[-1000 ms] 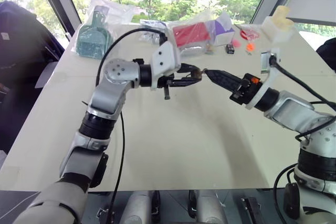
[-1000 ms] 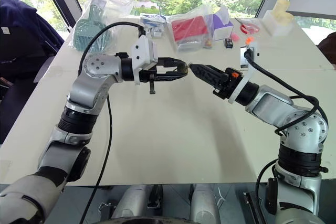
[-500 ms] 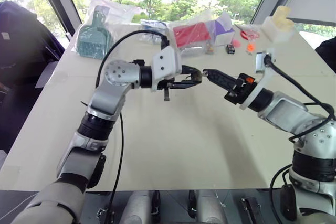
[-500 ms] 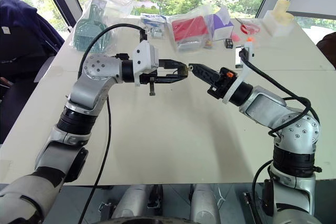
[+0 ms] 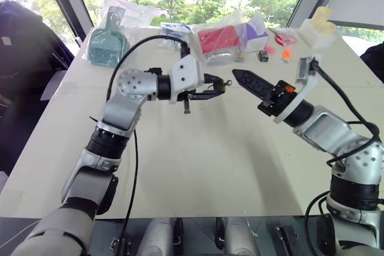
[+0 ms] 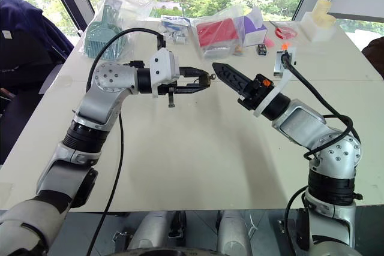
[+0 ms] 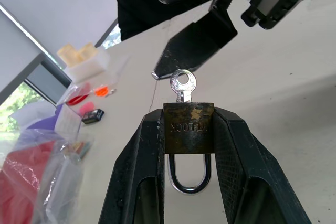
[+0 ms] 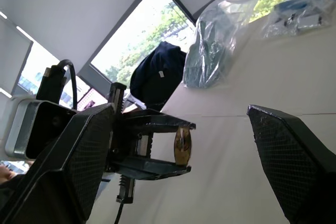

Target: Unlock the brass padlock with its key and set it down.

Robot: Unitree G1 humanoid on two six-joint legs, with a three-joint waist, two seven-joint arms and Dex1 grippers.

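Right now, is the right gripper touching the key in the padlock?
Apart. In the left eye view the right gripper stands open, with bare table showing between its fingertips and the key, which sticks out of the brass padlock clamped in the left gripper.

**Items at the far edge of the desk**

The pale desk (image 5: 198, 166) carries several things along its far edge, near the window. A teal plastic object in a clear bag (image 5: 108, 43) lies at the left. A red item in a clear bag (image 5: 219, 40) lies in the middle, just beside a purple and white box (image 5: 257, 34). A small black object (image 5: 263, 56) and orange pieces (image 5: 285, 53) lie near a white block (image 5: 317, 28).
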